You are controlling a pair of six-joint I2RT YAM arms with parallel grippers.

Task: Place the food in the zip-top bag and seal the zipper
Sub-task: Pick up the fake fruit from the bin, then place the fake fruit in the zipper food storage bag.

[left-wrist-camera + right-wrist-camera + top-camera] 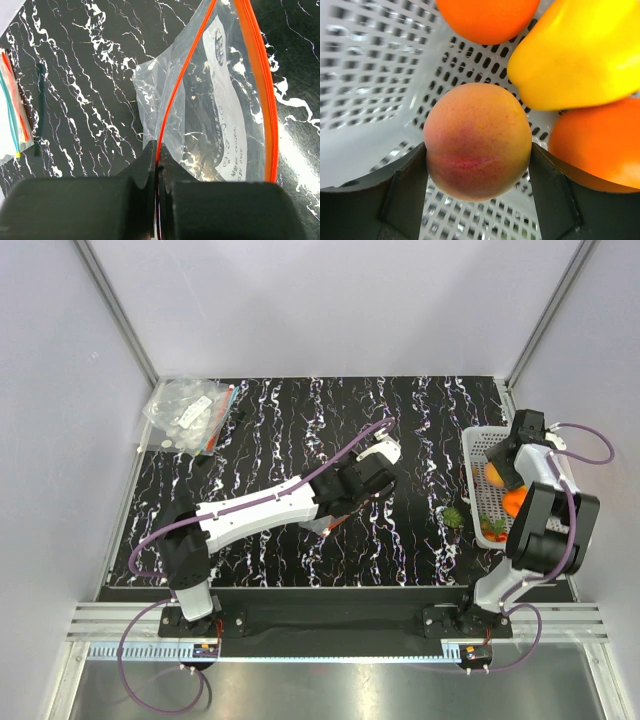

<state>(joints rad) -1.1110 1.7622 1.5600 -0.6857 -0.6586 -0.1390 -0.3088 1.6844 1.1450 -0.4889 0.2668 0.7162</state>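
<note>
My left gripper [159, 162] is shut on the red-orange zipper [181, 87] of the clear zip-top bag [160, 95], pinching one lip of its mouth above the black marbled table; the other lip curves away on the right. The bag's white label [227, 110] faces the camera. In the right wrist view a peach-pink fruit [477, 135] sits between my right gripper's [477, 150] fingers, which touch it on both sides. It lies in the white basket [370, 75] with an orange fruit [487, 17], a yellow one [580, 55] and another orange one [595, 145].
The white basket [478, 440] stands at the table's right edge with my right gripper [505, 465] reaching down into it. A small green piece [455, 515] lies just left of it. A pile of spare clear bags [190, 412] lies at the far left corner.
</note>
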